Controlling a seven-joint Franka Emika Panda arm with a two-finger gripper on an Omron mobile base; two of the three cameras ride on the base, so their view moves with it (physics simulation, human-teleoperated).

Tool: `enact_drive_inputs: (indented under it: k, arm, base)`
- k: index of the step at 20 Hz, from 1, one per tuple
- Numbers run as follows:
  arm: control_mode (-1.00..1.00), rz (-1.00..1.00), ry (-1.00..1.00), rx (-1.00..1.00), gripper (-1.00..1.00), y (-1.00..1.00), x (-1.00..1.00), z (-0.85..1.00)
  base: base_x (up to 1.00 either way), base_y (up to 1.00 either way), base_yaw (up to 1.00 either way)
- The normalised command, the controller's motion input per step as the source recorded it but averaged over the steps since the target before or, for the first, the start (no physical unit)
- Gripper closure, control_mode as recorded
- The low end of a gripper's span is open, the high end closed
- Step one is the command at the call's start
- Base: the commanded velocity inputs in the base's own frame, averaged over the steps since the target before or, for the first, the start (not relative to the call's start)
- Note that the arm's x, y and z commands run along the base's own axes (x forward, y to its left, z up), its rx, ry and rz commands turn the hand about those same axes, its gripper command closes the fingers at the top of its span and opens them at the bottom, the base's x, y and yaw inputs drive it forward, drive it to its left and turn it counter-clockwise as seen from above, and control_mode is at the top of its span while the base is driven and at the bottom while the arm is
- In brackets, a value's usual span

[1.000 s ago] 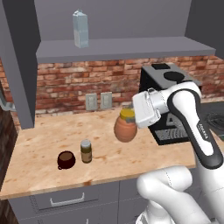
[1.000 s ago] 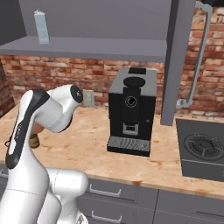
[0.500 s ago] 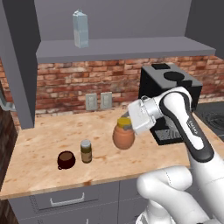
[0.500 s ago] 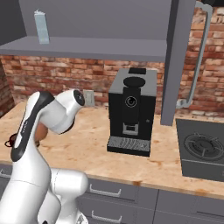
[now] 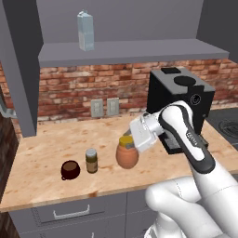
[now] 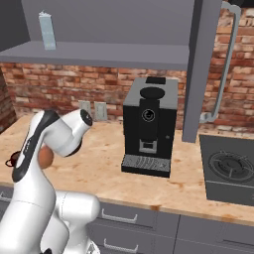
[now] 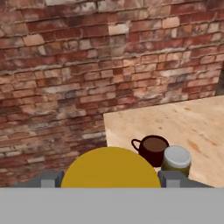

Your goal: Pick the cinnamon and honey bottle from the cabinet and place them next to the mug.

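Cinnamon already stands on the surface just beside the mug; hand clamped on the honey bottle, low over or touching the surface near the cinnamon, so only setting down and release appear left.
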Motion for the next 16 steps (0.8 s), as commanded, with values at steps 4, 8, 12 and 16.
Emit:
enact_drive_inputs:
  k: [4, 8, 12, 16]
  arm:
    - [-1.0, 0.0, 0.0, -0.04, 1.0, 0.0, 0.1, -0.31]
    - [-1.0, 0.0, 0.0, -0.02, 1.0, 0.0, 0.2, -0.3]
    - [-1.0, 0.0, 0.0, -0.01, 1.0, 0.0, 0.19, -0.2]
    - [-1.0, 0.0, 0.0, 0.0, 1.0, 0.03, 0.33, -0.13]
  base:
    - [0.0, 0.0, 0.0]
    - [0.0, 0.0, 0.0]
    - [0.0, 0.0, 0.0]
    - [0.0, 0.0, 0.0]
